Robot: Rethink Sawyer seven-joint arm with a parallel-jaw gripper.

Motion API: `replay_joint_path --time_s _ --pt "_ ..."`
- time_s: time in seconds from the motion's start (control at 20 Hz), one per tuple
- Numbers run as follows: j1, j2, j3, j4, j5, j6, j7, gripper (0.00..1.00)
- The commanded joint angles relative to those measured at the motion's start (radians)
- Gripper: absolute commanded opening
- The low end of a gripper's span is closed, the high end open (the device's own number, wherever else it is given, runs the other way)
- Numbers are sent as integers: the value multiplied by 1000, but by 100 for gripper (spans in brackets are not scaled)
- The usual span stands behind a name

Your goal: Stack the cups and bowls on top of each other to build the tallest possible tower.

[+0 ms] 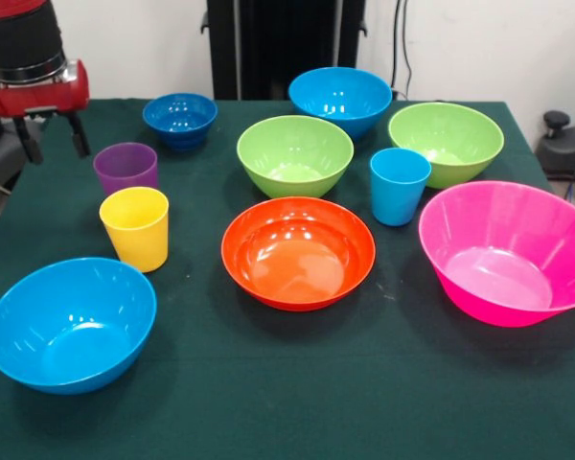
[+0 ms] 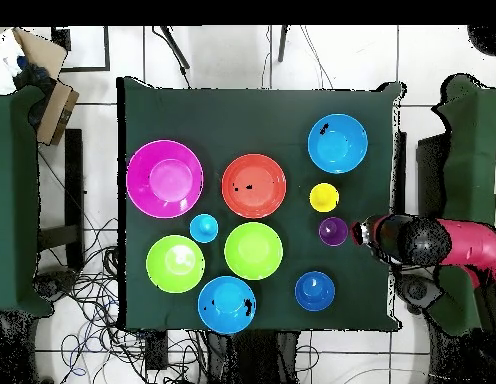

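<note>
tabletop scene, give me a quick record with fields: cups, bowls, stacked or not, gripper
cups: yellow cup, purple cup, light blue cup, all upright
bowls: pink bowl, orange bowl, two green bowls, two light blue bowls, small dark blue bowl
stacked: nothing, each stands alone on the green tablecloth
gripper: gripper open, empty, above the table's edge beside the purple cup

The bowls (image 1: pixel 298 251) and cups (image 1: pixel 400 185) are seen as smooth, glossy plastic with bright reflections. The tabletop (image 1: pixel 297 383) is covered in matt green cloth. A shiny metal band is seen on the arm (image 1: pixel 29 69).
</note>
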Motion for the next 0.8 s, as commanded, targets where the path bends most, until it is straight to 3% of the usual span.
replay_joint_path --time_s 0.05,0.8 --pt "66 -13 -32 79 -90 -71 -167 100" --pt "78 -20 -46 84 -90 -86 -160 100"
